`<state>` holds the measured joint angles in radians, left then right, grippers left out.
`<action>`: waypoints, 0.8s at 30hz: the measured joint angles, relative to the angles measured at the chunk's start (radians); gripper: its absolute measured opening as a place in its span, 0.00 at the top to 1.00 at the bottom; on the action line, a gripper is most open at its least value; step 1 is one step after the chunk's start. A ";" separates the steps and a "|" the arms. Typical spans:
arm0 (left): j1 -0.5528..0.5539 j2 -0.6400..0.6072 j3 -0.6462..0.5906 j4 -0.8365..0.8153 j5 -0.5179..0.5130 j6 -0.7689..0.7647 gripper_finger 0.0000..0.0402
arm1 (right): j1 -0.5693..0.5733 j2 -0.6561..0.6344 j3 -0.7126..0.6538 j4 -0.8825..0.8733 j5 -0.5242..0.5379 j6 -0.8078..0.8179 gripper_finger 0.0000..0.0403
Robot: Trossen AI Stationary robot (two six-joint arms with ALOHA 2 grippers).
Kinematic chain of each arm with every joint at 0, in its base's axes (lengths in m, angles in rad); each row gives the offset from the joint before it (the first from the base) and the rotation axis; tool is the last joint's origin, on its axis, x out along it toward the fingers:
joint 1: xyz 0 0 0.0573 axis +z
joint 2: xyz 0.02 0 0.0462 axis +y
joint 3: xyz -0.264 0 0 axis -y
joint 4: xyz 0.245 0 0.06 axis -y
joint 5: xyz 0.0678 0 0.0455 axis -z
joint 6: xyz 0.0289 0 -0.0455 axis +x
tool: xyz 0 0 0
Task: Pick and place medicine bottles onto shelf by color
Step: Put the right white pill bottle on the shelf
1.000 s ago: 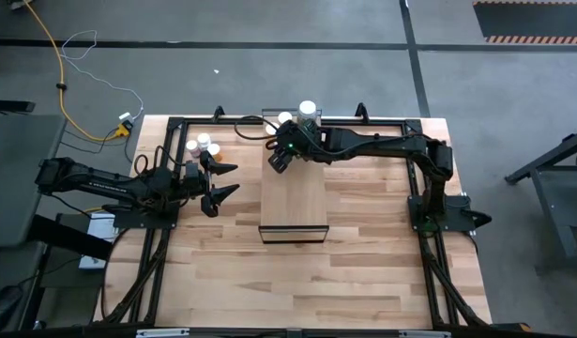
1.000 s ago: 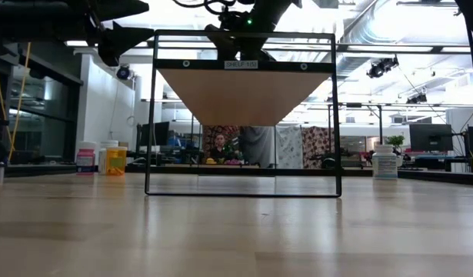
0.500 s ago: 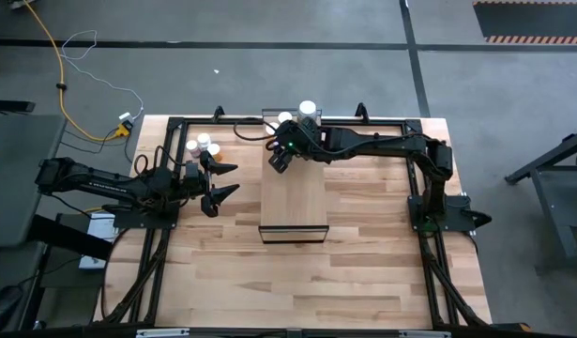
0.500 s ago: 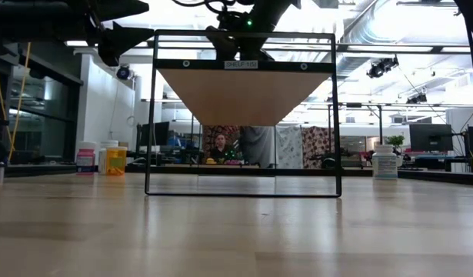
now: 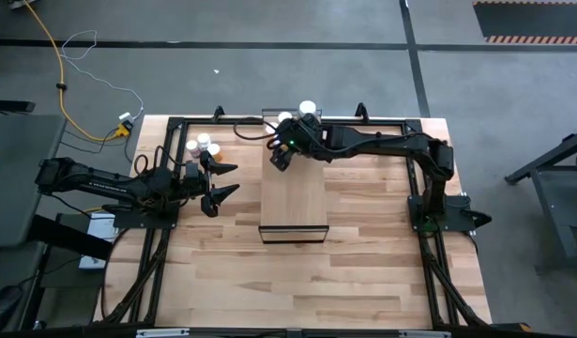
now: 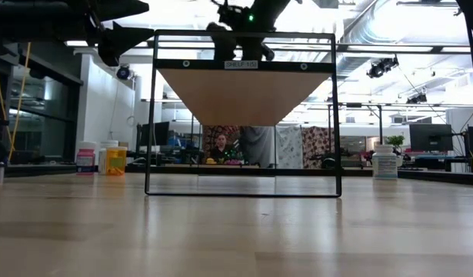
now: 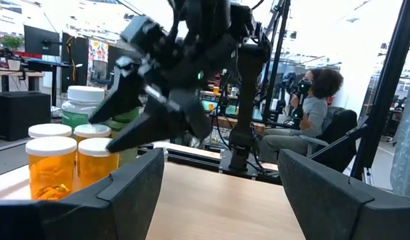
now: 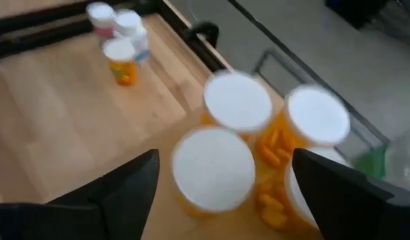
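I see my right gripper (image 5: 280,157) over the far end of the long pale wood block shelf (image 5: 293,197), fingers spread wide and holding nothing — right under it stand small orange pill bottles w/ white caps (image 8: 238,107), bunched together at that end of the shelf. My left gripper (image 5: 222,180) waits off to the left of the shelf, fingers spread too, near a few more white-capped bottles (image 5: 203,145) on the planked wood table (image 5: 363,253).
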<state>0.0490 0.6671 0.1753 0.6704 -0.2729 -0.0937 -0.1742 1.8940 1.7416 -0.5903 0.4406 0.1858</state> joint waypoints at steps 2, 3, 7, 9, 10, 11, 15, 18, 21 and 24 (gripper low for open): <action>0.000 0.000 0.000 0.000 0.000 0.000 0.29 | 0.010 -0.007 0.025 -0.031 -0.015 -0.030 0.17; 0.000 0.000 0.000 0.000 0.000 0.000 0.29 | 0.017 -0.008 0.038 -0.041 -0.028 -0.043 0.17; 0.000 0.000 0.000 -0.004 0.000 0.000 0.29 | 0.058 -0.028 0.049 -0.096 -0.032 -0.081 0.17; 0.000 0.000 0.000 -0.009 0.000 0.000 0.29 | 0.081 -0.058 0.025 -0.119 -0.031 -0.082 0.17; 0.000 0.000 0.000 -0.013 0.000 0.000 0.29 | 0.092 -0.080 0.002 -0.121 -0.028 -0.078 0.17; 0.000 0.000 0.000 -0.018 0.000 0.000 0.29 | 0.104 -0.105 -0.027 -0.115 -0.020 -0.070 0.17; 0.000 0.000 0.000 -0.021 0.000 0.000 0.29 | 0.161 -0.250 -0.222 -0.036 0.051 -0.030 0.17; 0.000 0.000 0.000 -0.023 0.000 0.000 0.29 | 0.210 -0.409 -0.430 0.117 0.114 -0.015 0.17; 0.001 0.000 0.000 -0.023 0.000 0.000 0.29 | 0.255 -0.581 -0.647 0.291 0.156 0.003 0.17; 0.001 0.000 0.000 -0.023 -0.001 -0.001 0.29 | 0.279 -0.741 -0.832 0.462 0.157 0.026 0.17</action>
<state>0.0498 0.6670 0.1757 0.6479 -0.2743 -0.0942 0.1047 1.1528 0.9094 -0.1278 0.5978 0.2113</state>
